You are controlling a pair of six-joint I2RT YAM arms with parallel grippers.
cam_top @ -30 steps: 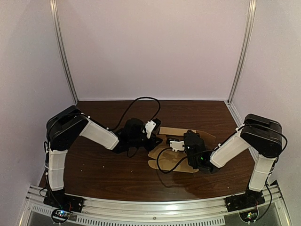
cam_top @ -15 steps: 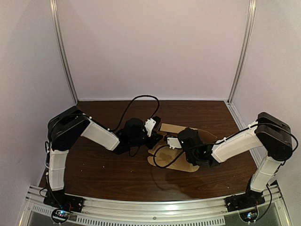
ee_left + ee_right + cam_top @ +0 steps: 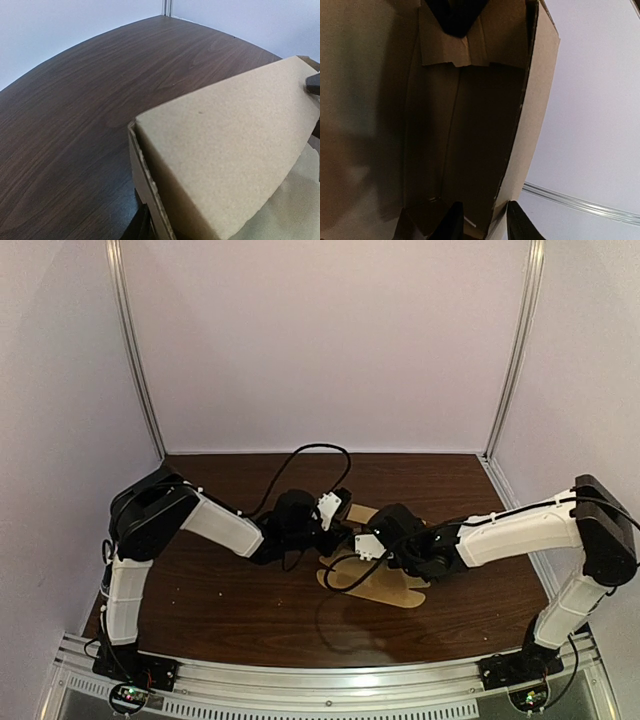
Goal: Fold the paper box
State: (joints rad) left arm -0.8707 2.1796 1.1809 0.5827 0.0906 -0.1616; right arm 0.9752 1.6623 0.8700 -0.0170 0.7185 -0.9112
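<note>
The brown cardboard box (image 3: 385, 585) lies half-formed at the table's middle, with one flap flat toward the front. In the left wrist view its big panel (image 3: 225, 160) leans over an upright wall (image 3: 145, 170). My left gripper (image 3: 338, 512) is shut on that wall; one dark finger (image 3: 136, 226) shows outside it and the other is hidden. My right gripper (image 3: 362, 540) reaches in from the right. In the right wrist view its fingers (image 3: 452, 222) straddle a side wall (image 3: 530, 110), shut on it. The left gripper's dark tip (image 3: 452, 15) shows at the box's far end.
The dark wooden table (image 3: 230, 590) is closed in by pale walls with metal corner posts (image 3: 135, 360). A black cable (image 3: 300, 452) loops behind the left wrist and another (image 3: 340, 578) hangs over the flat flap. Both arms meet at the box.
My right arm has stretched left and farther in, its gripper, already near the left gripper, moving only slightly. The box shifted slightly; the left gripper barely moved.
</note>
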